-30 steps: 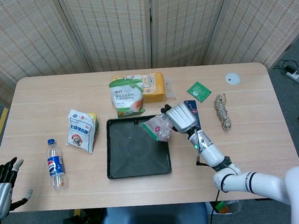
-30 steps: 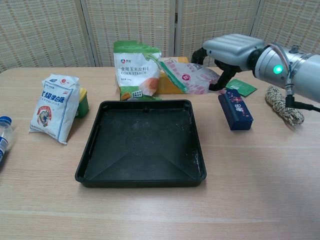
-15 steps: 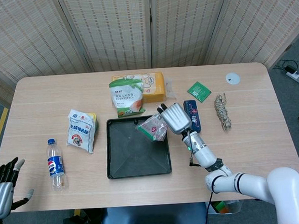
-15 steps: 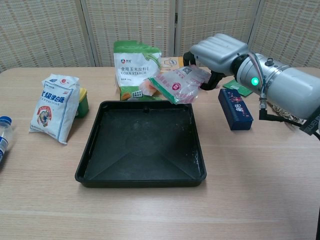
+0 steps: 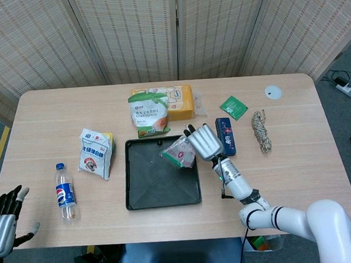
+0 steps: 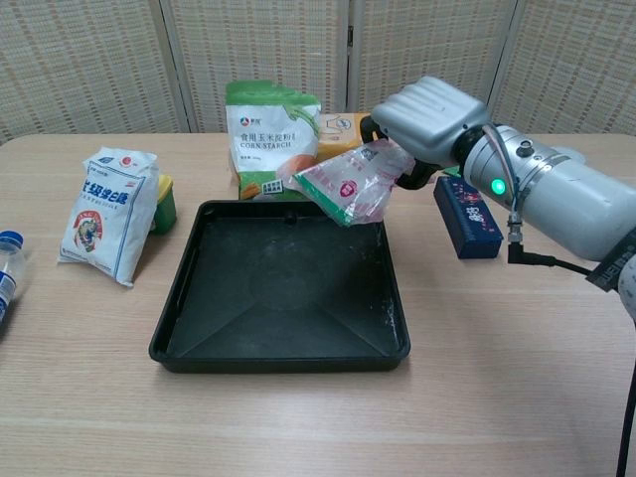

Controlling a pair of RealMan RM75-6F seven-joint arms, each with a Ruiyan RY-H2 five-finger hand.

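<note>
My right hand [image 5: 204, 141] [image 6: 425, 116] holds a small clear pink snack bag [image 5: 179, 153] [image 6: 350, 183] in the air over the far right corner of the black tray [image 5: 137, 190] [image 6: 229, 328]. The bag hangs tilted, its lower end just above the tray's rim. The tray has nothing in it. My left hand [image 5: 2, 216] hovers with fingers apart off the table's near left corner, closest to the Pepsi bottle [image 5: 64, 192] [image 6: 6, 268], and holds nothing.
Behind the tray stand a corn starch bag [image 5: 148, 113] [image 6: 271, 137] and an orange pack [image 5: 179, 102]. A white bag [image 5: 96, 152] [image 6: 107, 213] lies left of it. A dark blue box [image 5: 226, 135] [image 6: 468, 217], green sachet [image 5: 233, 107], twine bundle [image 5: 260, 130] and white disc [image 5: 273, 91] lie to the right.
My right hand has moved the pink snack bag only slightly and turned it a little, still over the tray's far right corner. The left hand has barely moved.
</note>
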